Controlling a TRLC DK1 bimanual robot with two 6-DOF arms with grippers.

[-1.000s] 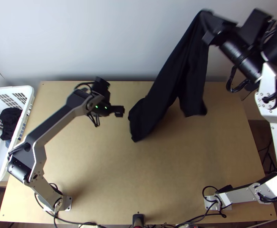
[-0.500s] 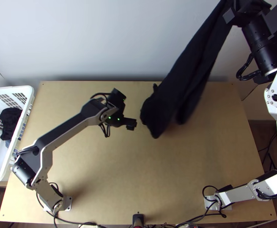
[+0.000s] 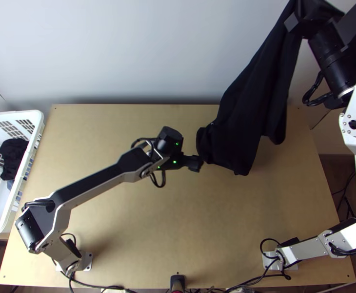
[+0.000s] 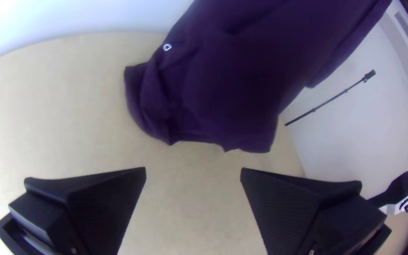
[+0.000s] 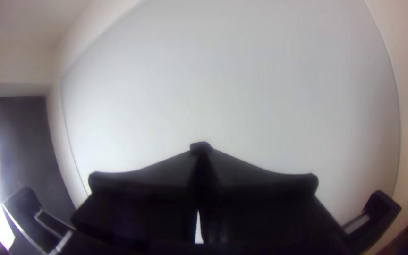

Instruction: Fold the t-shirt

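From my right gripper point(image 3: 297, 17), raised high at the top view's upper right, the black t-shirt point(image 3: 251, 117) hangs down in long folds, its lower part bunched over the table. In the right wrist view my right gripper point(image 5: 201, 156) is shut on a bit of dark cloth. My left gripper point(image 3: 196, 163) is beside the shirt's lower left end in the top view. The left wrist view has my left gripper point(image 4: 193, 172) open, nothing between its fingers, with the shirt point(image 4: 223, 85) beyond them and a small white mark on the cloth.
A white laundry basket point(image 3: 37, 122) with dark cloth inside stands at the table's left edge. The wooden table point(image 3: 144, 229) has bare surface in front of the left arm. A pale wall point(image 3: 129, 53) rises behind the table.
My left gripper has moved right and slightly nearer the table's front edge. My right gripper has gone up and to the right, drawing the shirt along; its lower end has shifted right.
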